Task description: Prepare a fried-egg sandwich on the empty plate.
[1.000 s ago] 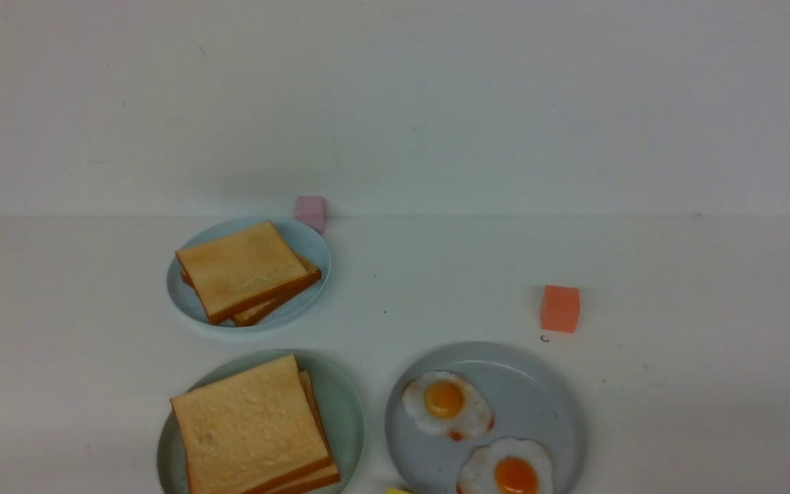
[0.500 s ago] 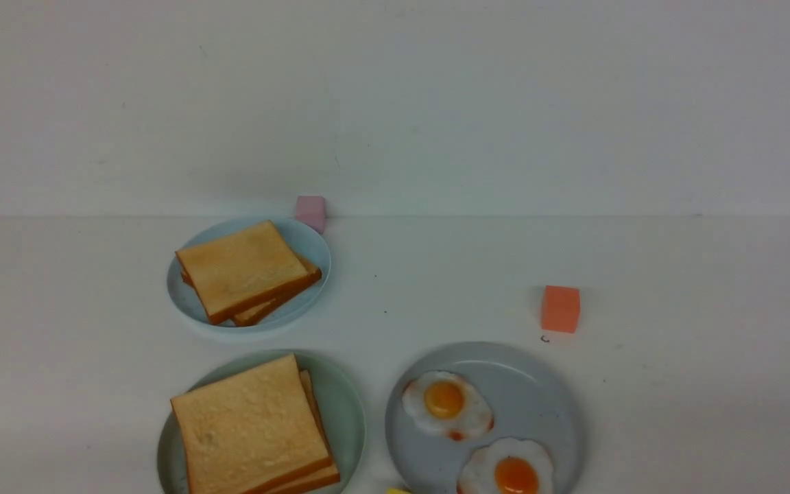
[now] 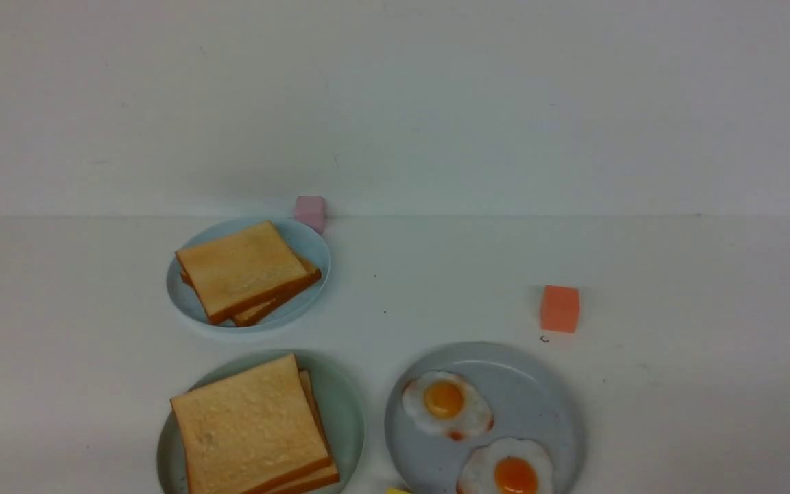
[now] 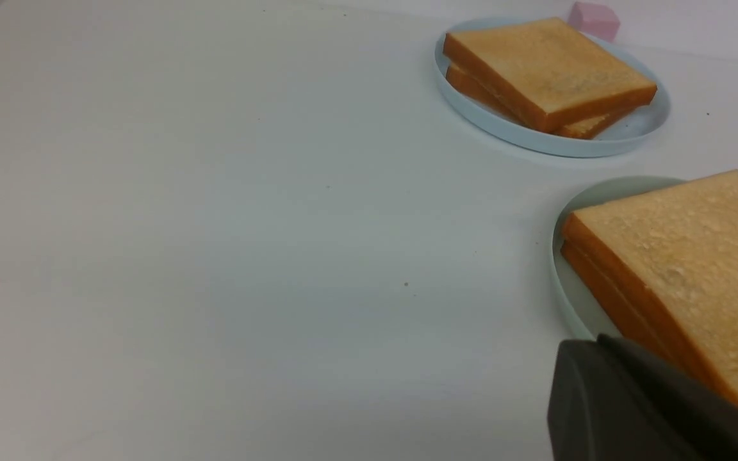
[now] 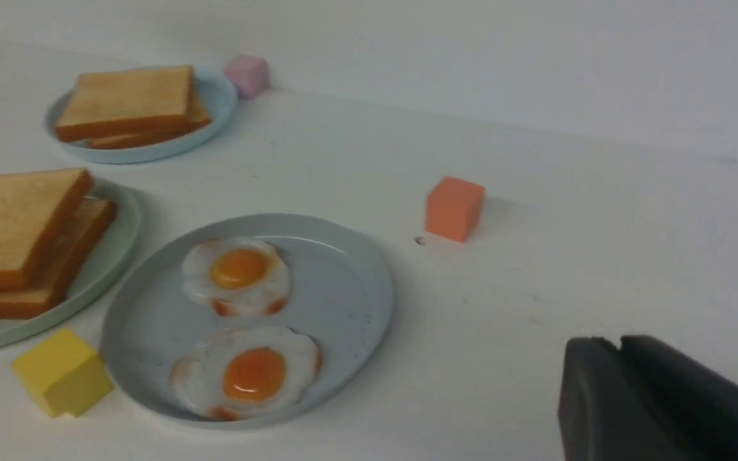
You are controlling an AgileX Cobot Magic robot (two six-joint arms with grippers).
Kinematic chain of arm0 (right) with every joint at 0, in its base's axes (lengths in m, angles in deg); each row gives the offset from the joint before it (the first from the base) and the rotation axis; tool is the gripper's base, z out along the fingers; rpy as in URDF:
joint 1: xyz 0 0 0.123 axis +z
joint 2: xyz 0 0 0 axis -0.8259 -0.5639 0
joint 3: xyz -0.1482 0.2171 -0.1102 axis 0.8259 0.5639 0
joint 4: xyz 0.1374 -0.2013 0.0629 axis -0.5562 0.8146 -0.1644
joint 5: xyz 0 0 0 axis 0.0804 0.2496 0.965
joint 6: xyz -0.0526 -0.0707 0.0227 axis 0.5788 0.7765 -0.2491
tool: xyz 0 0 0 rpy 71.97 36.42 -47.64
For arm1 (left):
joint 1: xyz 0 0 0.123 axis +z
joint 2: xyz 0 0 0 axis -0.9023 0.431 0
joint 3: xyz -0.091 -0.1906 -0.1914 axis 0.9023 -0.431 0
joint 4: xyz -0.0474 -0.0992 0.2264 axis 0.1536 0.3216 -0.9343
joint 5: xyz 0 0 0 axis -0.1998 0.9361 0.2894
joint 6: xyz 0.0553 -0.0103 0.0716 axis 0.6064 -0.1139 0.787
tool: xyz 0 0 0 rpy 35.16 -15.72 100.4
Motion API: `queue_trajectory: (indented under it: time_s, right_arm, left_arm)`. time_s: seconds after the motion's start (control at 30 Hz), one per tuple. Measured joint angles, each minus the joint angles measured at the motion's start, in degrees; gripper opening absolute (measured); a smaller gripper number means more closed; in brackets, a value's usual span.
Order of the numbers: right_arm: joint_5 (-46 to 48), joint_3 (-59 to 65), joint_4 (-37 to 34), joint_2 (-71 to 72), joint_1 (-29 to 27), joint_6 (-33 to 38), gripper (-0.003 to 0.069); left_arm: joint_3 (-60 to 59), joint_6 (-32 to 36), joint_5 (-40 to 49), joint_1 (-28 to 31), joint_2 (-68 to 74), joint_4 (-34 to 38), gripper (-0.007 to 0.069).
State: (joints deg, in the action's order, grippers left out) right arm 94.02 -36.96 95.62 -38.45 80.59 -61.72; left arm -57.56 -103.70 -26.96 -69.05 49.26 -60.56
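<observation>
A white table carries three plates and three blocks. The blue plate sits farthest back on the left, with the pink block touching its far rim. The mint plate lies nearest, left of the grey plate. The orange block stands beyond the grey plate, apart. The yellow block sits just beside both near plates.

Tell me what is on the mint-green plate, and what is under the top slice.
The mint-green plate holds a stack of toast: a top slice on a lower slice, offset. No egg shows between them; anything there is covered.
</observation>
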Motion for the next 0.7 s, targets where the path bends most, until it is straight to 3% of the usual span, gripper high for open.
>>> queue_trajectory:
  time_s: [0.1,0.27,0.7]
  right_arm:
    - [-5.40,5.09,-7.87,0.00,-10.31,6.44,0.0086]
    - [-8.56,10.77,-16.28,0.02,-20.41,15.38,0.0092]
    - [-4.05,12.26,-18.06,7.03,-22.64,17.47,0.0105]
  left_arm:
    - [0.00,0.00,0.00,0.00,0.00,0.00,0.0006]
    - [0.00,0.00,0.00,0.00,0.00,0.00,0.0012]
    - [0.00,0.00,0.00,0.00,0.00,0.00,0.0025]
